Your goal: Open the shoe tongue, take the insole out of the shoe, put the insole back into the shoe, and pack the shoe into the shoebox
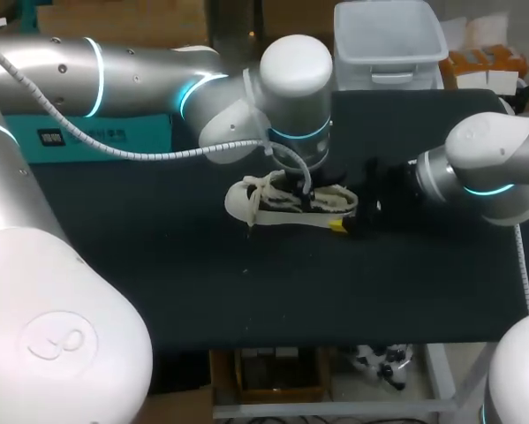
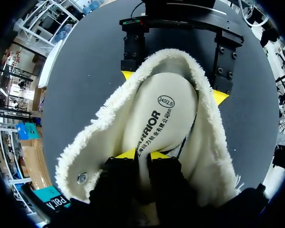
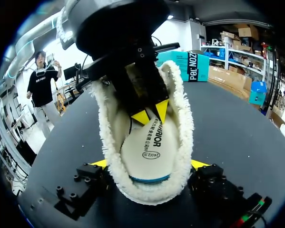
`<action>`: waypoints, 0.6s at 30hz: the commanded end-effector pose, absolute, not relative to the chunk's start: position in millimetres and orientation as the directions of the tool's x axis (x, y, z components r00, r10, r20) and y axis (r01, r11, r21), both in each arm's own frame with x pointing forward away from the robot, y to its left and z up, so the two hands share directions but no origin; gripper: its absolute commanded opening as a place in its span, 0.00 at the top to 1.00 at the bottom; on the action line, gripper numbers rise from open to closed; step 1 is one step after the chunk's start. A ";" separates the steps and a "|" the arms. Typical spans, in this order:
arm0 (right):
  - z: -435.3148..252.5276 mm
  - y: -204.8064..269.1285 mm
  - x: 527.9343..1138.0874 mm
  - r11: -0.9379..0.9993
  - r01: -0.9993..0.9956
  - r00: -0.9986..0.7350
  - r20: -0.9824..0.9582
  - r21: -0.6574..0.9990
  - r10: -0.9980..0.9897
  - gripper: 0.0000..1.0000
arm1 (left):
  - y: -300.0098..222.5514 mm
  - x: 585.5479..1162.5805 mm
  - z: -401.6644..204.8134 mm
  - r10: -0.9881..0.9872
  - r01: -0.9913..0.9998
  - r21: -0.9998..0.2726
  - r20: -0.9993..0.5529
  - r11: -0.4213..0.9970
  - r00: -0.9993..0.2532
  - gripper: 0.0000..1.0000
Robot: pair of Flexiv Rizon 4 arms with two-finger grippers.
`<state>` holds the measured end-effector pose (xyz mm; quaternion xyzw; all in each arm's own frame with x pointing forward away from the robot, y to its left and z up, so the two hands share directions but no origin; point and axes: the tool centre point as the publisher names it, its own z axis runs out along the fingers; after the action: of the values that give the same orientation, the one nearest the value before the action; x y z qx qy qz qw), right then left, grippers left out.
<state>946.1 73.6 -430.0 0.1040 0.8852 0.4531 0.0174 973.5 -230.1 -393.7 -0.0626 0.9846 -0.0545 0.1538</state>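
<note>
A cream shoe [image 1: 264, 205] with a fleecy collar lies mid-table, toe pointing left. Its white printed insole [image 2: 166, 114] lies inside and shows through the wide opening. My left gripper [image 2: 143, 154] reaches down into the shoe. Its yellow fingertips [image 2: 128, 153] stand a narrow gap apart right over the insole's middle, nearly shut. My right gripper [image 3: 150, 164] is open wide around the heel, one fingertip [image 3: 100, 163] on each side against the fleece. In the head view the left gripper [image 1: 310, 187] is above the shoe and the right gripper [image 1: 351, 221] is at its heel end.
A teal box [image 1: 105, 137] stands at the back left of the dark table [image 1: 246, 291]. A clear plastic bin [image 1: 389, 40] sits beyond the back edge. My left arm's cable [image 1: 158, 152] hangs over the back of the table.
</note>
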 end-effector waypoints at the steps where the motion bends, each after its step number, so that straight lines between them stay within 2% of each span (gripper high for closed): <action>1: -434.6 79.4 938.3 0.566 0.164 -0.980 0.066 0.808 0.190 1.00 | -238.3 994.6 -412.8 -0.143 -0.101 -0.154 -0.293 0.983 -0.945 1.00; 18: -434.6 79.4 938.3 0.566 0.164 -0.980 0.066 0.808 0.190 1.00 | -234.4 942.5 -321.7 -0.122 -0.059 -0.326 -0.177 0.943 -0.977 1.00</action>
<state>940.7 76.9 -430.0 0.0998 0.8849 0.4548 0.0140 951.8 -245.2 -336.6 -0.0519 0.9820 -0.1503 0.1022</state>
